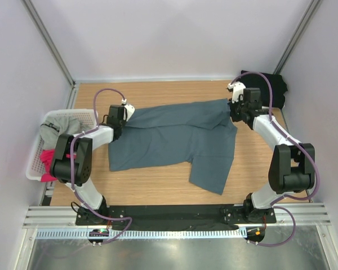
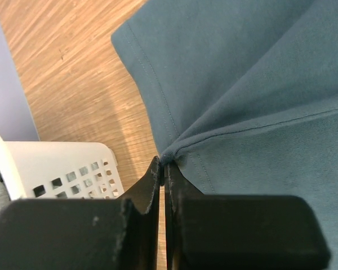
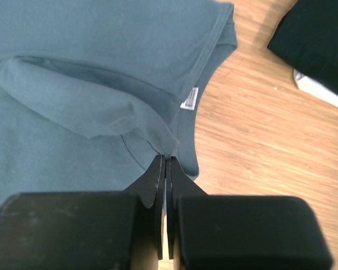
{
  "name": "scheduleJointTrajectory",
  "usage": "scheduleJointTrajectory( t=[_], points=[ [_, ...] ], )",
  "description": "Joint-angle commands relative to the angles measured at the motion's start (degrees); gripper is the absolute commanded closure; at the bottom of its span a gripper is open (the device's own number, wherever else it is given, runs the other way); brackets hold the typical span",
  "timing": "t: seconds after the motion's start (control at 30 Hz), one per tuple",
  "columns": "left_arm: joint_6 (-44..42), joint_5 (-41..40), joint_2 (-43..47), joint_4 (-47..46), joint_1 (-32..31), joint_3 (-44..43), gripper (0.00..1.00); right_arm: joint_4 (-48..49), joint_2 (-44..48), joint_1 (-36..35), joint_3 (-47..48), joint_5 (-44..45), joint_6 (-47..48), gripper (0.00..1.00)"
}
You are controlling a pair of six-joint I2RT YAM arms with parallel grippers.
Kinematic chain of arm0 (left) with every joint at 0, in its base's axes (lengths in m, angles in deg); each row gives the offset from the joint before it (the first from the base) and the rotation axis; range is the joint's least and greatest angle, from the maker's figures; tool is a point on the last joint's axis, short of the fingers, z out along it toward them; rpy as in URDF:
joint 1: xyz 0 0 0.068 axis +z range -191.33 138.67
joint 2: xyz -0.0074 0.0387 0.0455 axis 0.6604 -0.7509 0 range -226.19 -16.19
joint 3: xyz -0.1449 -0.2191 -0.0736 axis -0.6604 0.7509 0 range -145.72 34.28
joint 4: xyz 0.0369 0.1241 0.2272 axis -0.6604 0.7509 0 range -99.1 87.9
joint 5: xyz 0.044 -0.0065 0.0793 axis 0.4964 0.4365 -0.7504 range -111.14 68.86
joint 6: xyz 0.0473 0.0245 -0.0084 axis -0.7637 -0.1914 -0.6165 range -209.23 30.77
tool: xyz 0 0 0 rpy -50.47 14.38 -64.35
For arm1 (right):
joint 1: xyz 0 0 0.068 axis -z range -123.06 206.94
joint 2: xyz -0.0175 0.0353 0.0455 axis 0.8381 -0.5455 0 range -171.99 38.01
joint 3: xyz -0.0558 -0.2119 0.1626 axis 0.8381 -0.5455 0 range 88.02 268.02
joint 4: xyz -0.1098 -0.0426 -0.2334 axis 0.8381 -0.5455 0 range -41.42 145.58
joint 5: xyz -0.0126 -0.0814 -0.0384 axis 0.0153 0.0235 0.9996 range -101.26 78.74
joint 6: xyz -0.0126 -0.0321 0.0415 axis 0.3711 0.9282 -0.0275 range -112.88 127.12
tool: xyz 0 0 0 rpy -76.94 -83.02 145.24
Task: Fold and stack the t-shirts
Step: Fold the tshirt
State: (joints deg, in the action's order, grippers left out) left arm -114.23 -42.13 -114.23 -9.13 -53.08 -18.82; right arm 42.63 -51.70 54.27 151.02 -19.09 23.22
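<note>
I find the blue shirt (image 1: pixel 174 140) partly folded on the table (image 1: pixel 158 188). My left gripper (image 2: pixel 163 166) is clamped on its left edge and my right gripper (image 3: pixel 164 160) on its collar. The black shirt (image 1: pixel 273 84) lies at the far right corner. The grey shirt (image 1: pixel 56 130) and pink shirt (image 1: pixel 47 160) sit in the basket (image 1: pixel 35 160).

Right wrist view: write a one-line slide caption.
Right gripper pinching the slate-blue t-shirt near its white label, a black t-shirt lying on the wooden table beyond.

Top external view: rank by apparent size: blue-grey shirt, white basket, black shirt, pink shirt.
1. blue-grey t-shirt, partly folded, by far the largest.
2. white basket.
3. black t-shirt, partly hidden.
4. pink t-shirt, only a scrap shows in the basket.
For 3 and 4 this ranks visible area only.
</note>
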Motion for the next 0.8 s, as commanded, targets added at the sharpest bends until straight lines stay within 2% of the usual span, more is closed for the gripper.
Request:
scheduleJointTrajectory(
  t=[0.0,0.13,0.17,0.23,0.33,0.37,0.47,0.6,0.77],
  points=[
    [1.70,-0.63,-0.66,-2.95,0.15,0.54,1.00,3.46,0.42,-0.31,-0.78,1.15,-0.54,0.98],
    [2.32,-0.45,-0.49,-2.96,0.15,0.89,1.00,8.53,1.99,-1.19,-1.65,15.43,2.35,0.50],
    [2.49,-0.45,-0.31,-2.96,0.15,0.81,1.00,10.03,4.61,-1.45,-2.44,16.61,4.62,0.48],
    [2.41,-0.36,-0.05,-2.78,0.15,0.89,1.00,11.97,8.13,-1.89,-4.54,15.67,5.69,0.46],
    [2.84,-0.28,-0.04,-2.69,0.15,0.89,1.00,7.97,11.66,-3.38,-5.09,8.64,6.23,0.46],
    [3.02,-0.10,0.04,-2.60,0.15,0.89,1.00,5.68,11.23,-3.73,-4.47,2.45,6.23,0.46],
    [3.55,0.25,-0.14,-2.52,0.15,0.89,1.00,-0.14,7.37,-5.58,-3.76,-4.60,8.06,0.48],
    [4.08,0.34,-0.13,-2.17,0.15,1.07,1.00,-2.86,1.22,-7.95,-3.77,-8.59,11.41,0.51],
    [4.08,0.16,0.65,-1.99,0.15,1.51,1.00,-2.35,-6.08,-10.32,-0.78,-7.82,11.50,0.55]
  ],
)
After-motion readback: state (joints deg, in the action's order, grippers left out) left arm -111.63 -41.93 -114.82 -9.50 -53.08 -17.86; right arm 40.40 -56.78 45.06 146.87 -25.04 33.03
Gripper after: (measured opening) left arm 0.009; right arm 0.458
